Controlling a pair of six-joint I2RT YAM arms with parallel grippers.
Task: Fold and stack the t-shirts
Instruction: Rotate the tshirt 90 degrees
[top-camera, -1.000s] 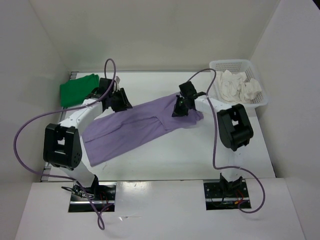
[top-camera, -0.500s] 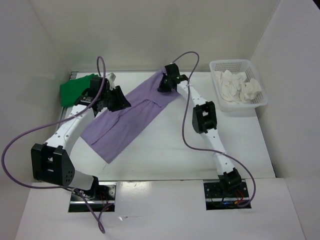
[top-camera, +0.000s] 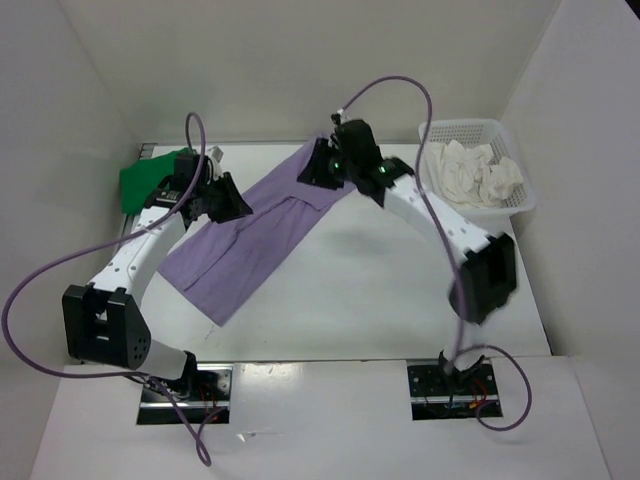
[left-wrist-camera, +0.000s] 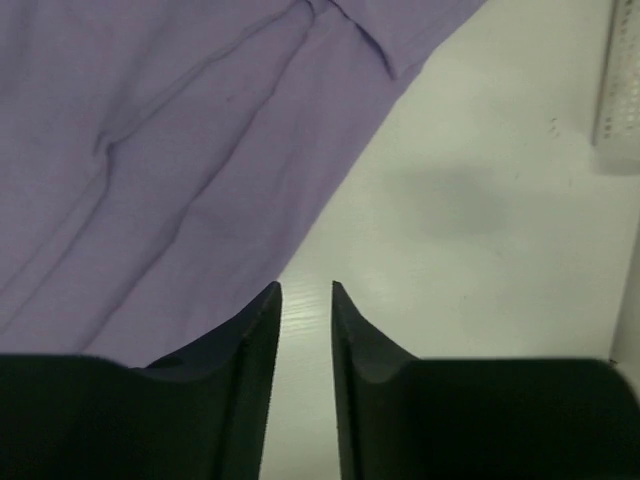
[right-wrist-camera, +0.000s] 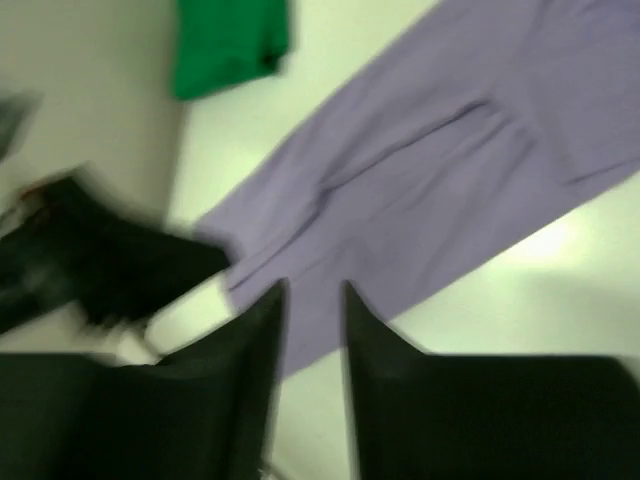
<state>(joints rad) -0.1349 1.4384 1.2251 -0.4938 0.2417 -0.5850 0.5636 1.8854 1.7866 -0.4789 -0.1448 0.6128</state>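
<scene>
The green t-shirt (top-camera: 150, 182) lies folded at far left; the white t-shirt (top-camera: 478, 178) sits crumpled in the mesh basket (top-camera: 460, 125); the purple t-shirt (top-camera: 250, 245) lies on the table (top-camera: 380, 290) as a half-folded strip, its long axis running near-left to far-right, so most of the folding and all the stacking look left to do. The left gripper (left-wrist-camera: 305, 290) has narrow, empty jaws at the strip's edge; the right gripper (right-wrist-camera: 312, 290), though blurred, seems parted and empty.

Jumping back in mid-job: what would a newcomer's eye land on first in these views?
The light purple t-shirt lies spread in a long diagonal strip across the middle of the table, with the left gripper at its left edge and the right gripper over its far end. A bright green t-shirt lies in the far left corner, and the white mesh basket at far right holds crumpled white fabric.
</scene>
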